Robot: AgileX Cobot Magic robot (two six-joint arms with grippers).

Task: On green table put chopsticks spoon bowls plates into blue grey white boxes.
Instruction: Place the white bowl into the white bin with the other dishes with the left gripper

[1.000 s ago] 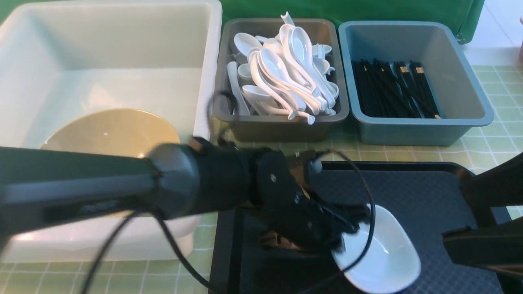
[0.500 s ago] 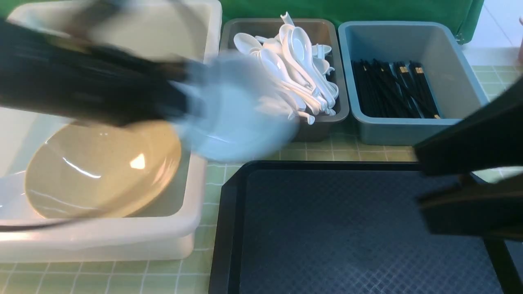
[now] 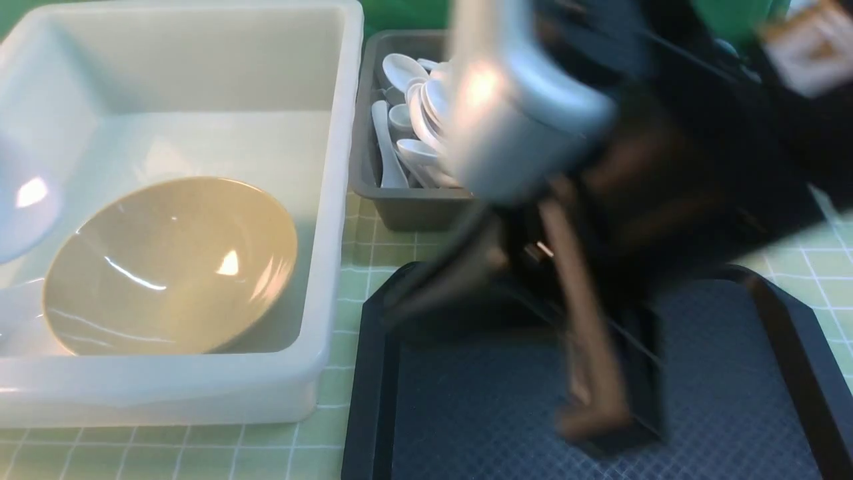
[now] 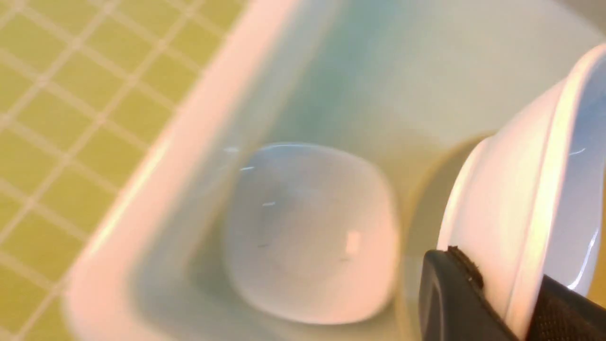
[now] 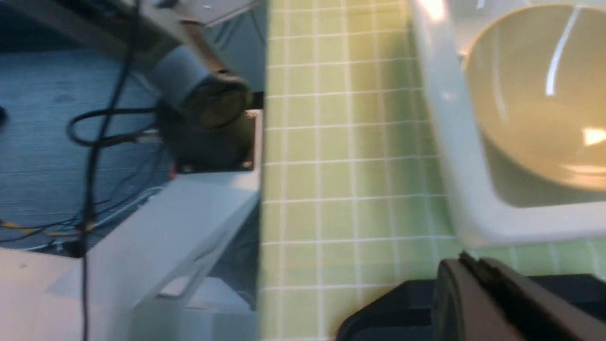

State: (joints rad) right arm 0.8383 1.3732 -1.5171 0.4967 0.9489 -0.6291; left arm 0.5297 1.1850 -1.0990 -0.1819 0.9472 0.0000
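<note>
My left gripper [image 4: 513, 303] is shut on the rim of a white plate [image 4: 521, 189], held on edge above the big white box [image 4: 156, 156]. That plate shows at the far left of the front view [image 3: 20, 207]. A second white plate [image 4: 307, 232] lies flat on the box floor below it. The tan bowl [image 3: 173, 267] leans in the white box [image 3: 333, 200]. My right gripper [image 3: 593, 413], blurred, hangs over the black tray [image 3: 466, 413], shut and empty [image 5: 473, 270]. White spoons [image 3: 406, 113] fill the grey box [image 3: 400, 207]. My right arm hides the chopsticks and the blue box.
The green table [image 3: 373, 247] shows between the boxes and the tray, and along the front edge [image 5: 350, 142]. My right arm [image 3: 533, 100] crosses in front of the grey box. Off the table edge, the right wrist view shows a robot base and cables [image 5: 203, 109].
My left arm lifted the white plate off the black tray and carried it left over the white box. My right arm swung in over the tray, and its jaws went from open to shut.
</note>
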